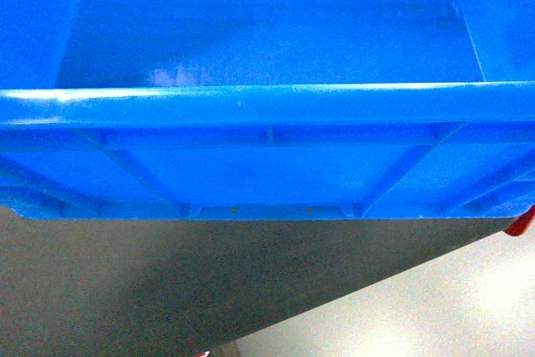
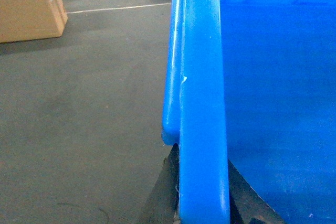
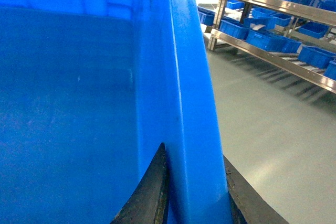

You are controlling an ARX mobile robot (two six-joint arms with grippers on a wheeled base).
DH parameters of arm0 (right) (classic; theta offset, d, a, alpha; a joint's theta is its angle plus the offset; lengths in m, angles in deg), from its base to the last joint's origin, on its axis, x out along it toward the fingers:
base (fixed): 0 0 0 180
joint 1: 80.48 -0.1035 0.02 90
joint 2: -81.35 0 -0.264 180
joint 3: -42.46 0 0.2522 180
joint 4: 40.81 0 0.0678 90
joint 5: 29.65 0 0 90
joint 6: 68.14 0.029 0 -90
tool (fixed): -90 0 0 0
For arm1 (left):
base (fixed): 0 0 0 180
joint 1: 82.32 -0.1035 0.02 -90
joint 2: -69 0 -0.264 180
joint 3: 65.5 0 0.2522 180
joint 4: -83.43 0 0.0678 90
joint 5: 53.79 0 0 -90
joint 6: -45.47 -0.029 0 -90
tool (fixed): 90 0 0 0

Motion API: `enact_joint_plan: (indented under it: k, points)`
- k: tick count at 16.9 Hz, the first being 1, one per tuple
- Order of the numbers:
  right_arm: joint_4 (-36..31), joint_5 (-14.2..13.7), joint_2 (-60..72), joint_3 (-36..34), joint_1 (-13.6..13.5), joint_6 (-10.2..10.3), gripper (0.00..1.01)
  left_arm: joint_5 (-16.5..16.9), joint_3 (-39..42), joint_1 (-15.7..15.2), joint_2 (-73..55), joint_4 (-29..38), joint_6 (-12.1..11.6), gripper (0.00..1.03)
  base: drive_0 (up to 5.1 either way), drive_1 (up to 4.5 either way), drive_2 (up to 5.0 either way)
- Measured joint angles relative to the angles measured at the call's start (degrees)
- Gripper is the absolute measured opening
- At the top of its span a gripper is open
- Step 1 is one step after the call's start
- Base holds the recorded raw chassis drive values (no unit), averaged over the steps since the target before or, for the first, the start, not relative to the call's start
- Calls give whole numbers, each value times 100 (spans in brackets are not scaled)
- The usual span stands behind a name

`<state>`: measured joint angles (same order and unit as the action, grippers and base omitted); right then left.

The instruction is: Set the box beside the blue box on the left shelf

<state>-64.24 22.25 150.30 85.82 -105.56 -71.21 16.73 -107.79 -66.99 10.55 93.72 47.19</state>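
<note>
The blue crate (image 1: 267, 165) is being held above the floor (image 1: 125, 290), filling the head view. Its left rim (image 2: 202, 103) is being pinched by the left gripper (image 2: 202, 203), its right rim (image 3: 191, 129) by the right gripper (image 3: 194, 203). Shelving with blue bins (image 3: 262, 30), probably steel, is standing far right.

Light fell bright and even from above. In the head view the box (image 1: 267, 106) glared along its near rim, with a washed-out patch on its floor, and threw a broad soft shadow on the dark floor (image 1: 125, 290) below; the blue looked oversaturated, and the whole frame was slightly soft. Just above the left gripper (image 2: 203, 203) the rim carried a pale sheen. Beside the right gripper (image 3: 194, 198), a thin highlight ran up the rim, and the far racks (image 3: 273, 30) blurred.
</note>
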Motion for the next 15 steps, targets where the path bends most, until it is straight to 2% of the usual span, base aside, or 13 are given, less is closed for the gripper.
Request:
enact_joint_plan:
  k: [15]
  points:
    - [2, -9, 2, 0, 0, -20, 15, 0, 0, 0, 0, -2, 2, 8, -141, -141, -141]
